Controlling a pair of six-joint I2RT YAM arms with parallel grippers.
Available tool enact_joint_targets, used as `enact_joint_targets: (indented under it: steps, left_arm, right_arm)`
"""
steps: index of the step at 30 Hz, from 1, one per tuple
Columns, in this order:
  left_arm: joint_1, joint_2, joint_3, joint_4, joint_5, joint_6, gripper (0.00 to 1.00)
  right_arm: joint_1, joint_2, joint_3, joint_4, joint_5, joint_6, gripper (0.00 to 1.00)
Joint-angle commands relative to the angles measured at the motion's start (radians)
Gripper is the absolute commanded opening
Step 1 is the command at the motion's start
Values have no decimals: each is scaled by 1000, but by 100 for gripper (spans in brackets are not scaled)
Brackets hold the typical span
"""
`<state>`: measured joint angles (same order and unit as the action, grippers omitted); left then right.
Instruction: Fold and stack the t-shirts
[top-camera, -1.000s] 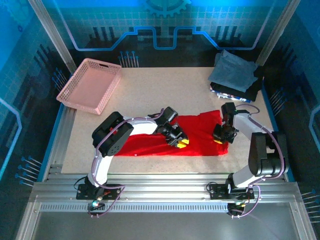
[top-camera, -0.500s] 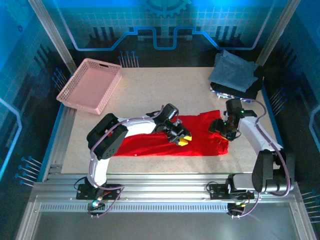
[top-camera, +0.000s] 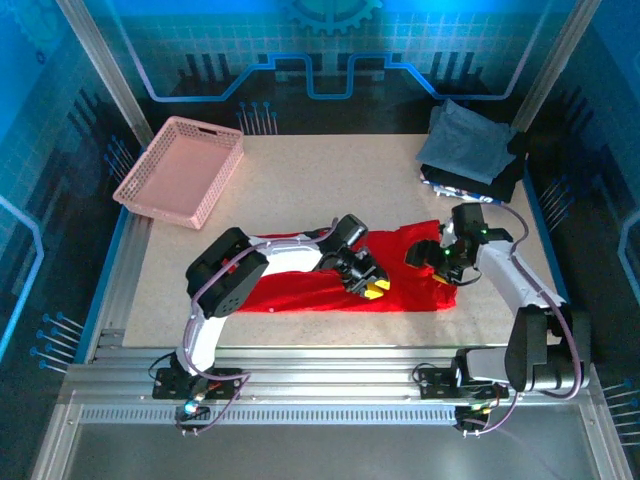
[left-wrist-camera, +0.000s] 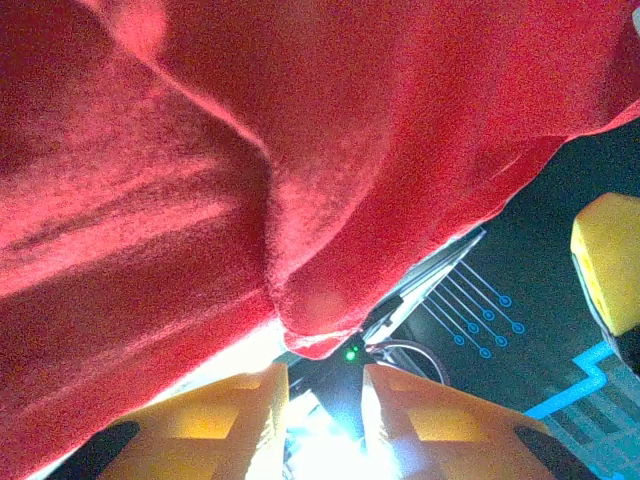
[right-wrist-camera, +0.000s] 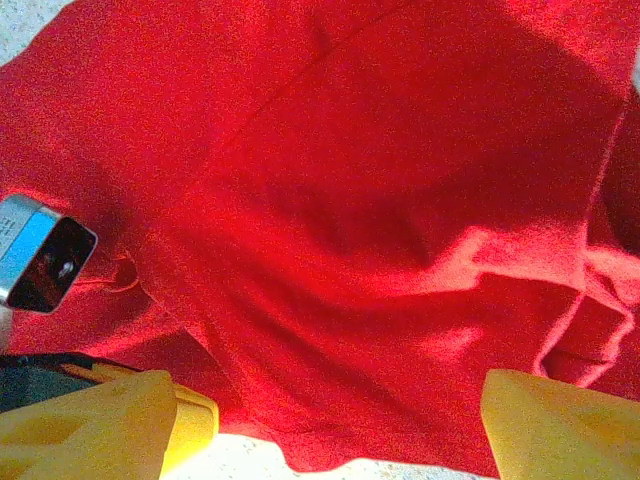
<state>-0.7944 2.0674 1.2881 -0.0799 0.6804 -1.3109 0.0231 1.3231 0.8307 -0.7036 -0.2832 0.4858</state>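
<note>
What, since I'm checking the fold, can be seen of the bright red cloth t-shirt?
The bright red cloth t-shirt looks soft and matte, creased, with one seam showing. It lies as a long, partly folded strip across the near part of the speckled beige table, its right end bunched. The left tool sits at its middle with cloth hanging close around it; a grip cannot be confirmed. The right tool stands open over its right end.

A red t-shirt (top-camera: 400, 270) lies on the table (top-camera: 330, 180), left gripper (top-camera: 368, 284) at its middle, right gripper (top-camera: 430, 262) over its right end
</note>
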Motion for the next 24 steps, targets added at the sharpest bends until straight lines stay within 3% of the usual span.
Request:
enact_joint_targets:
  steps: [1, 17, 24]
  left_arm:
    - [-13, -2, 4, -50, -29, -23, 29]
    - [-39, 89, 83, -4, -74, -75, 28]
    - [-37, 59, 47, 1, -90, -77, 9]
  right_arm:
    - [-6, 37, 2, 26, -52, -27, 81]
    - [-11, 115, -33, 103, -60, -38, 80]
    - [-18, 143, -44, 115, -41, -45, 80]
